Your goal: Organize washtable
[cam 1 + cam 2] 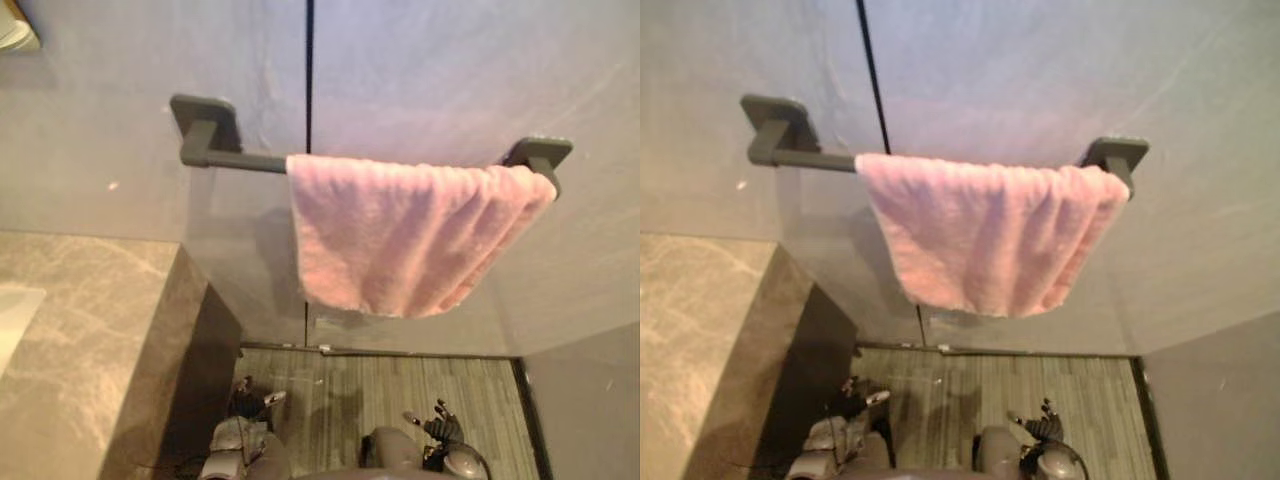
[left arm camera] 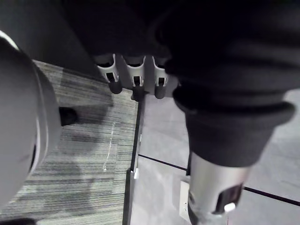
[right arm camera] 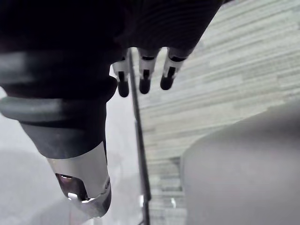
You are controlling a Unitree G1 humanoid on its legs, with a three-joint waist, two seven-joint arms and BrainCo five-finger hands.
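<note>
A pink towel (image 1: 410, 235) was seen draped over a dark towel bar (image 1: 235, 158) fixed to the grey wall (image 1: 450, 70), at about 1 o'clock from the middle of the head view. The towel was folded over the bar and hung down in soft creases. It was spread from near the bar's middle to the bracket at the 3 o'clock end, where the cloth was bunched up against the mount. The stretch of bar towards 9 o'clock was left bare up to its other bracket. A thin dark seam in the wall was seen running straight down behind the bar and the towel's 9 o'clock edge.

A brown marbled counter (image 1: 90, 330) was seen at 8 o'clock, its end face dropping to a striped grey floor (image 1: 380, 385) at 6 o'clock, below the towel.

Both hands were held low, well apart from the towel and the counter. The left hand (image 1: 250, 400) was seen at 7 o'clock and the right hand (image 1: 438, 425) at 5 o'clock, over the floor. In the left wrist view the left hand's fingers (image 2: 135, 77) were held straight and side by side, with the thumb (image 2: 215, 187) set apart, and nothing was held between them. In the right wrist view the right hand's fingers (image 3: 144, 75) were likewise straight and relaxed, with the thumb (image 3: 82, 178) apart, and nothing was grasped.
</note>
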